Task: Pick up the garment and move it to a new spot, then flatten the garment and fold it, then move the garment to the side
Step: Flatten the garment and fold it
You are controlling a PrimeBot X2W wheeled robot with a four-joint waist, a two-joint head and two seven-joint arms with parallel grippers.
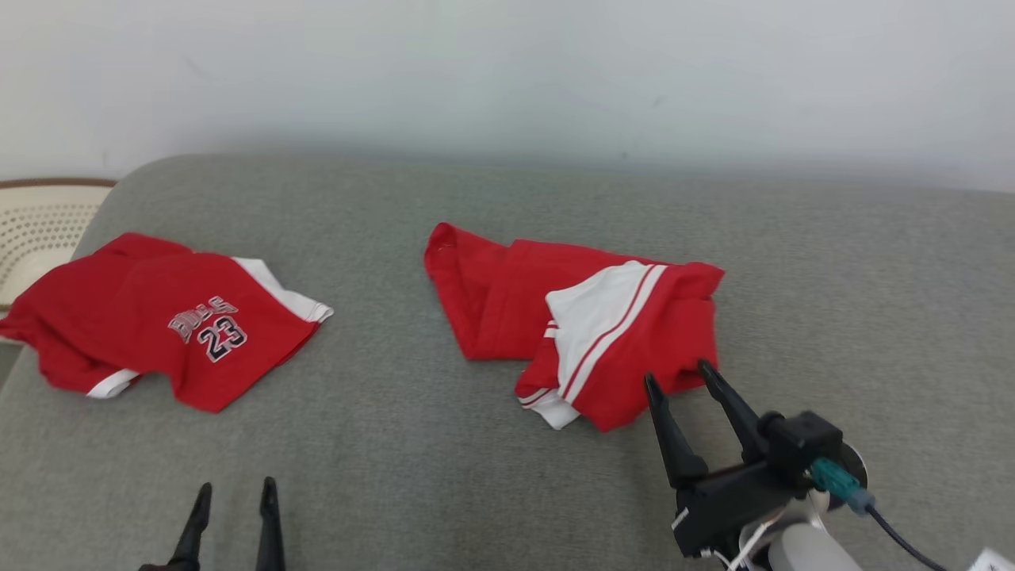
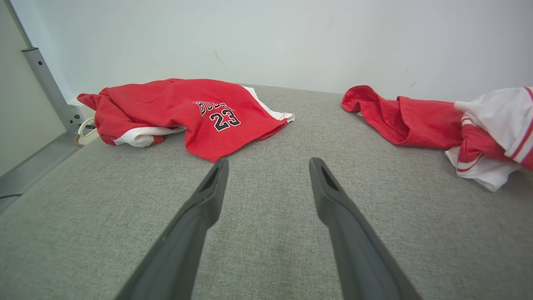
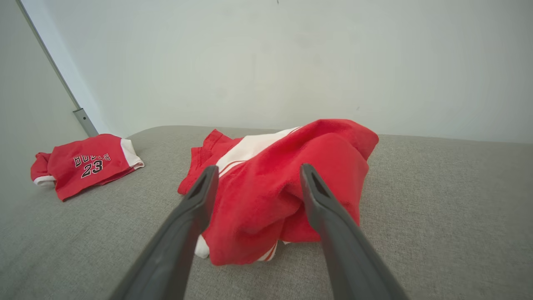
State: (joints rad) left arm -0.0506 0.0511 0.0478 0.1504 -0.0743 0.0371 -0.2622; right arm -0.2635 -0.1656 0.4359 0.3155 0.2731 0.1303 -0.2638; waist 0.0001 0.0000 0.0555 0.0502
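While its jaws gape, the right gripper [image 1: 677,373] hovers at the garment [image 1: 507,301]

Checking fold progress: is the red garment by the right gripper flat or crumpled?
Crumpled. The red garment lies bunched on the grey surface, white striped panel flipped over the red cloth, folds raised in the right wrist view.
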